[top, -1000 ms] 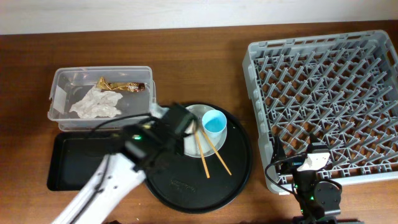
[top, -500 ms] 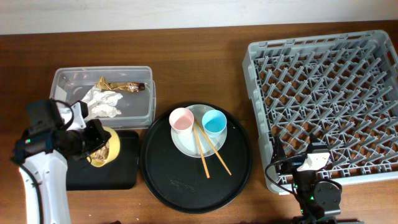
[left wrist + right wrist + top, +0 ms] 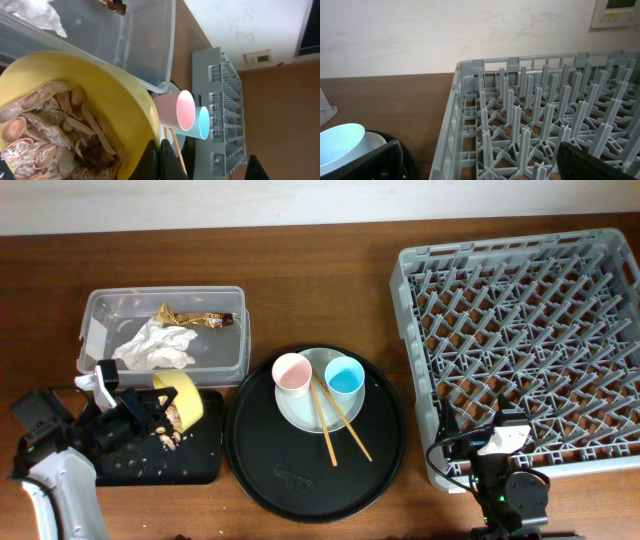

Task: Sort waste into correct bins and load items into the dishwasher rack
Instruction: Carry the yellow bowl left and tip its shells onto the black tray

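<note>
My left gripper (image 3: pixel 150 408) is shut on the rim of the yellow bowl (image 3: pixel 185 402), which is tipped on its side over the shallow black tray (image 3: pixel 120 470). Beige-brown scraps (image 3: pixel 168 437) lie on that tray. More scraps (image 3: pixel 45 135) are still in the bowl (image 3: pixel 115 100), with my fingers (image 3: pixel 160 161) pinching its rim. The clear box (image 3: pixel 240 345) holds the white tissue (image 3: pixel 155 348) and the gold-brown wrapper (image 3: pixel 195 317). The pink cup (image 3: pixel 291 372), blue cup (image 3: pixel 343 375) and two chopsticks (image 3: pixel 335 420) rest on the pale plate (image 3: pixel 300 408). My right gripper (image 3: pixel 500 442) is open and empty at the front edge of the grey rack (image 3: pixel 525 340).
The plate sits on a large round black tray (image 3: pixel 300 475) between the bins and the rack. The right wrist view shows the rack's near wall and pegs (image 3: pixel 520 115) and the blue cup (image 3: pixel 340 142) at the left. A wall runs behind the table.
My left arm went from the round tray to the far left with the yellow bowl. The bowl has tipped over the shallow black tray and scraps now lie there. The right arm is still.
</note>
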You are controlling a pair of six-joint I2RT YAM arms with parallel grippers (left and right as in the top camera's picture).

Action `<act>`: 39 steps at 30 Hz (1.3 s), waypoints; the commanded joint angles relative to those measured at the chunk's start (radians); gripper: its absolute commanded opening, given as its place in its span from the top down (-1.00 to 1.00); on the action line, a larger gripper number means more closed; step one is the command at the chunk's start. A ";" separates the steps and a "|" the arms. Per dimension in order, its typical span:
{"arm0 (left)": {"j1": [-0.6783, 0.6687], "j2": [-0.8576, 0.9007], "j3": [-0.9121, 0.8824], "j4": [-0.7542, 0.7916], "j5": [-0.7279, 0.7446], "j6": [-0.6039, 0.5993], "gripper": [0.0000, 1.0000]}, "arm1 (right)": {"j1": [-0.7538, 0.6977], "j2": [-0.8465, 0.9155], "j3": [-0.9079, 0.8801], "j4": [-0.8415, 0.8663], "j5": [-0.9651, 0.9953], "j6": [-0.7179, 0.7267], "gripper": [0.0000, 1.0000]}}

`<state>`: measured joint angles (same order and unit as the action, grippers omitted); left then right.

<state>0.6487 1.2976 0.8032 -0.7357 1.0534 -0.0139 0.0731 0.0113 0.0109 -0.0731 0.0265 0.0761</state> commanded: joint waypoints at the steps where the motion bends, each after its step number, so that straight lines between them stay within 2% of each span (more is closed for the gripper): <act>1: 0.020 0.024 -0.005 0.011 0.051 0.034 1.00 | 0.005 -0.006 -0.005 -0.005 0.012 0.008 -0.97; 4: 0.119 0.037 -0.006 0.010 0.110 0.034 1.00 | 0.005 -0.006 -0.005 -0.005 0.012 0.008 -0.97; 7: 0.237 0.069 -0.007 0.010 0.246 0.039 1.00 | 0.005 -0.006 -0.005 -0.006 0.012 0.008 -0.97; 11: 0.277 0.118 -0.018 0.010 0.384 0.072 1.00 | 0.005 -0.006 -0.005 -0.005 0.012 0.008 -0.97; 13: 0.283 0.135 -0.018 0.008 0.521 0.107 1.00 | 0.005 -0.006 -0.005 -0.005 0.012 0.008 -0.97; 21: 0.288 0.137 -0.018 -0.008 0.521 0.098 1.00 | 0.005 -0.006 -0.005 -0.005 0.012 0.008 -0.97; 26: 0.288 0.137 -0.018 -0.063 0.521 0.027 1.00 | 0.005 -0.006 -0.005 -0.005 0.012 0.008 -0.98; 27: 0.288 0.134 -0.018 -0.142 0.521 0.034 1.00 | 0.005 -0.006 -0.005 -0.005 0.012 0.008 -0.97; 34: 0.286 0.129 -0.018 -0.015 0.520 0.029 1.00 | 0.005 -0.006 -0.005 -0.005 0.012 0.008 -0.98; 37: 0.253 0.068 0.036 -0.022 0.386 -0.070 1.00 | 0.005 -0.006 -0.005 -0.005 0.012 0.008 -0.97; 39: 0.150 -0.025 0.104 -0.028 0.204 -0.164 1.00 | 0.005 -0.006 -0.005 -0.005 0.012 0.008 -0.97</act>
<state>0.8974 1.3842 0.8165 -0.7624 1.4483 -0.0650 0.0731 0.0113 0.0109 -0.0727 0.0265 0.0761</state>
